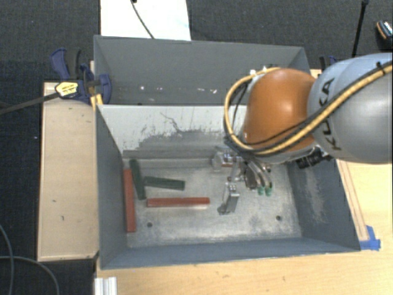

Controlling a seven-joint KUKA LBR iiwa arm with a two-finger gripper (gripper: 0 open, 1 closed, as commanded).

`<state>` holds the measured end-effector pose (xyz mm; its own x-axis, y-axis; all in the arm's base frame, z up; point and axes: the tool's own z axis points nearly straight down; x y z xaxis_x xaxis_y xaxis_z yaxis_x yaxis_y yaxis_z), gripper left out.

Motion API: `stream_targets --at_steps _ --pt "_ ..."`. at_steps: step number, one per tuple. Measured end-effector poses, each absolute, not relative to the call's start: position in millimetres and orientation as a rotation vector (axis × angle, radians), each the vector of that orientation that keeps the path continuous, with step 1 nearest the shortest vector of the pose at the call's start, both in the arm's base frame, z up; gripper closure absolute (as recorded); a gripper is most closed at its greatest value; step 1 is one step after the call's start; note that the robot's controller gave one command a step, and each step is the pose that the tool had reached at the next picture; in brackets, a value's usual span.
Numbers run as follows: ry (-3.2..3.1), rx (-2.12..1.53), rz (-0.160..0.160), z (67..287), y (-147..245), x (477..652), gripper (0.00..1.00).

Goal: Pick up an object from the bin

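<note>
Closest to the lens is the arm (pixel 359 112), coming in from the bin's right side, with its big orange cover (pixel 279 106) and looped cables hanging over the right half of the floor. Under it sits the grey bin (pixel 184 72), floor scuffed and mostly bare on the right.

The gripper (pixel 228 203) is down low, near the middle of the floor and a bit toward the front wall. Honestly can't tell if it's open or closed from this angle, and I don't see anything in its grasp.

Then the sticks, all on the left half:
- left red stick (pixel 129 201), lying right along the foot of the left wall, running front to back
- middle red stick (pixel 178 201), lying flat, roughly parallel to the front wall. Its right end is just beside the gripper tip, so it's the nearest thing to it. Whether they touch, can't say.
- tilted green stick (pixel 137 179), dark, just beside the left red one
- short green stick (pixel 164 183), dark, lying just behind the middle red stick

Last, a tiny green bit (pixel 265 191) just right of the gripper body; could be robot hardware, can't tell.
</note>
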<state>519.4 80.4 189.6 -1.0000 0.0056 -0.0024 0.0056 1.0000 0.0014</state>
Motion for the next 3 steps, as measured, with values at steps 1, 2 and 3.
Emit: stream_targets --at_steps 1,2,3 --pt "3.146 0.079 0.001 66.1 113.2 518.7 0.0" --pt "3.139 0.086 0.002 70.4 112.3 521.0 1.0" --pt "3.131 0.019 0.002 204.3 85.6 534.5 1.0"
